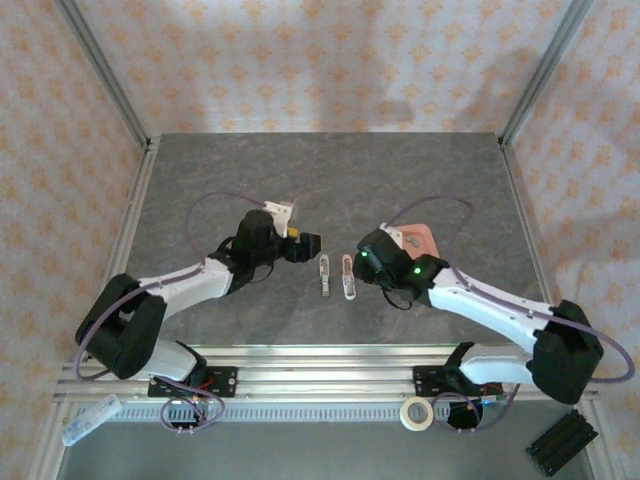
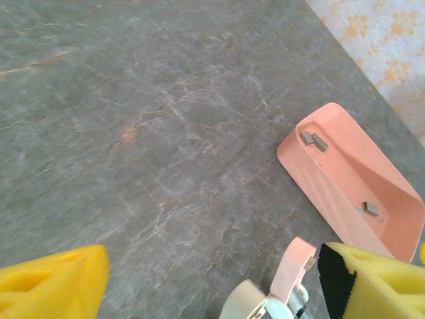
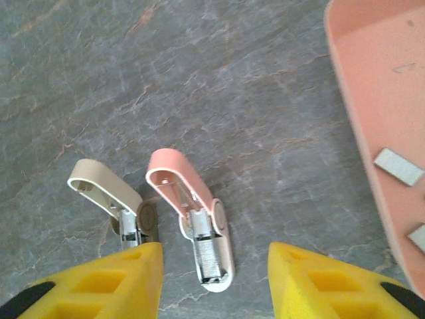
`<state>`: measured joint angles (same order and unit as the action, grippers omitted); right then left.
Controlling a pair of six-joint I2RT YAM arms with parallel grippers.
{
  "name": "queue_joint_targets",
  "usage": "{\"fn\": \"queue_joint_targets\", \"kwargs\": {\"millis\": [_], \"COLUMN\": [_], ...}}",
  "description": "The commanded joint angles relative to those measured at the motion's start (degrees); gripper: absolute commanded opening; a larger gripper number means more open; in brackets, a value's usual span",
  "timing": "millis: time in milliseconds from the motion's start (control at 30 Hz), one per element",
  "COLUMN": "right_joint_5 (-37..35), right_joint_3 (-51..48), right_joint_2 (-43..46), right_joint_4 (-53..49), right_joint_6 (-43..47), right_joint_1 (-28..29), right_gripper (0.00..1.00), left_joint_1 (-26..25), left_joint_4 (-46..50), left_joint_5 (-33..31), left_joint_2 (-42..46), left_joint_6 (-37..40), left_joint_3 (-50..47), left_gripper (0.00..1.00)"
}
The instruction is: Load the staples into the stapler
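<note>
Yellow fingers (image 3: pixel 99 282) of the right gripper (image 3: pixel 214 266) are seen parted on either side of the pink stapler (image 3: pixel 199 226) without touching it; nothing is gripped. The staples (image 3: pixel 398 166) are found lying loose on the floor of the salmon-pink tray (image 3: pixel 372 80), to the right of that gripper. The pink stapler is laid on the grey table (image 3: pixel 219 80) with its lid hinged up and its magazine exposed. A cream stapler (image 3: pixel 109 196), also opened, is noted just beside it. The left gripper (image 2: pixel 209 266) is spread wide and empty, with the staplers between it and the tray.
</note>
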<state>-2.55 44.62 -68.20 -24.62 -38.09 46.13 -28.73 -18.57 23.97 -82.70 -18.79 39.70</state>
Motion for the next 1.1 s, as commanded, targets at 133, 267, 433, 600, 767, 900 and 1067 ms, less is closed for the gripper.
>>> {"fn": "queue_joint_targets", "kwargs": {"millis": [133, 267, 433, 600, 767, 900, 1067], "right_joint_5": [1.4, 2.1, 2.8, 3.1, 3.3, 3.6, 3.8], "right_joint_3": [-4.1, -4.5, -4.1, -4.2, -4.2, -4.1, -3.8], "right_joint_2": [7.0, 6.6, 5.6, 5.6, 5.2, 4.7, 4.1], "right_joint_4": [2.1, 2.1, 2.0, 2.2, 2.4, 2.5, 2.6], "right_joint_6": [-0.2, 0.7, 1.2, 1.3, 1.4, 1.4, 1.6], "right_joint_1": [-2.5, -2.6, -2.6, -2.6, -2.6, -2.6, -2.6], "right_gripper": [0.49, 0.49, 0.49, 0.49, 0.49, 0.49, 0.49], "left_joint_1": [0.7, 0.7, 0.6, 0.5, 0.4, -0.1, -1.0], "left_joint_4": [14.8, 20.4, 28.1, 32.7, 35.6, 37.1, 38.8], "left_joint_5": [7.6, 11.6, 18.3, 22.3, 25.7, 27.4, 29.2], "left_joint_2": [-8.1, -13.1, -18.7, -20.0, -20.2, -20.1, -19.3], "left_joint_6": [10.3, 15.4, 20.2, 24.7, 28.1, 30.3, 32.7], "left_joint_3": [12.9, 18.6, 24.5, 26.1, 26.1, 26.0, 25.5], "left_gripper": [0.82, 0.82, 0.77, 0.75, 0.74, 0.73, 0.71]}}
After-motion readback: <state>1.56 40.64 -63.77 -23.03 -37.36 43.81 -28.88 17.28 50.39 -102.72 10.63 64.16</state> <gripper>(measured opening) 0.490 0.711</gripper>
